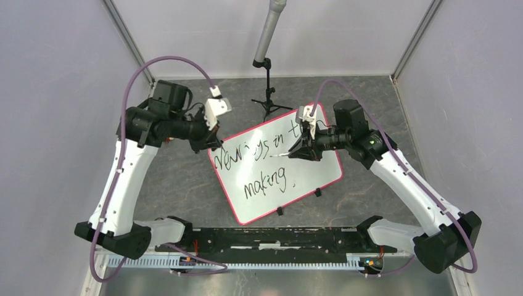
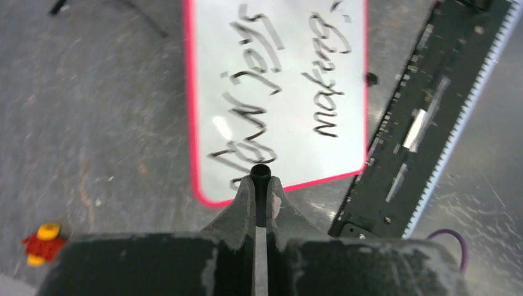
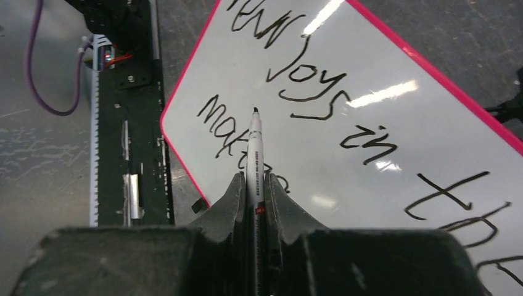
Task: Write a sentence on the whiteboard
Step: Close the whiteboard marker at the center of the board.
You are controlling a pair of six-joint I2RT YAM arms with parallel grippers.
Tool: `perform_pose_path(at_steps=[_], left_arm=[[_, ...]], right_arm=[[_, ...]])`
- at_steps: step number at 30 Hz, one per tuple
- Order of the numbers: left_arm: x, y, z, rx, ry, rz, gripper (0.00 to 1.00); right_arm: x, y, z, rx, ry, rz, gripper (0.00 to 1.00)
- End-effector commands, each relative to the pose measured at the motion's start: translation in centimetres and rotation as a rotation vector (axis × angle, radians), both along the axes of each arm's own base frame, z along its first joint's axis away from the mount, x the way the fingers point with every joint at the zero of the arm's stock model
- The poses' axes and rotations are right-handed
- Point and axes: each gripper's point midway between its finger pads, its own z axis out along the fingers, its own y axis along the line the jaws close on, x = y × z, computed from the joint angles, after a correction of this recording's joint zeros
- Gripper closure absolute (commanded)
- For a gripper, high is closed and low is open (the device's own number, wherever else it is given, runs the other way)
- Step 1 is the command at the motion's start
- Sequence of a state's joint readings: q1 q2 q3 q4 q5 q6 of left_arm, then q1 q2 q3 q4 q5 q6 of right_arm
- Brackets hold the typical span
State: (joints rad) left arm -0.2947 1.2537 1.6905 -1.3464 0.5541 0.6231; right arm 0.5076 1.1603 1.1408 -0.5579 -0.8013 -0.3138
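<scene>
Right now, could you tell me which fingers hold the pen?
The right fingers, clamped on the long white pen above the whiteboard; the left fingers pinch only a short black stub.

Pale walls (image 1: 55,92) enclose a mottled grey table (image 1: 185,185); black tripod (image 1: 269,92) behind.

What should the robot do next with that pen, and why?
Probably ease the right end effector, shut on the marker, toward the left end effector for recapping. The sentence already ends in a full stop, the marker's tip is bare, and the left end effector pinches what looks like its black cap.
</scene>
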Motion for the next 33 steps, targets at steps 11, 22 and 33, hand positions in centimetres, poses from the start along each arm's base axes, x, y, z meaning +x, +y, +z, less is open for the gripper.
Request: perform_pose_path(at_steps=[11,22,33], left_arm=[[-4.6,-6.5,-2.1,0.342,-0.066,-0.301,0.98],[-6.3,-9.2,-4.4,0.414,-0.04,-0.375,0.98],[-5.7,-9.8,-5.1,0.414,-0.029,-0.332,0.98]], right_arm=[[-5.2,2.4,1.4,0.276,0.343,0.168,1.0],[-5.9,2.8,1.4,0.405,0.529,0.131,1.0],[-4.4,3.1,2.4,0.445,0.509,0.049,1.0]])
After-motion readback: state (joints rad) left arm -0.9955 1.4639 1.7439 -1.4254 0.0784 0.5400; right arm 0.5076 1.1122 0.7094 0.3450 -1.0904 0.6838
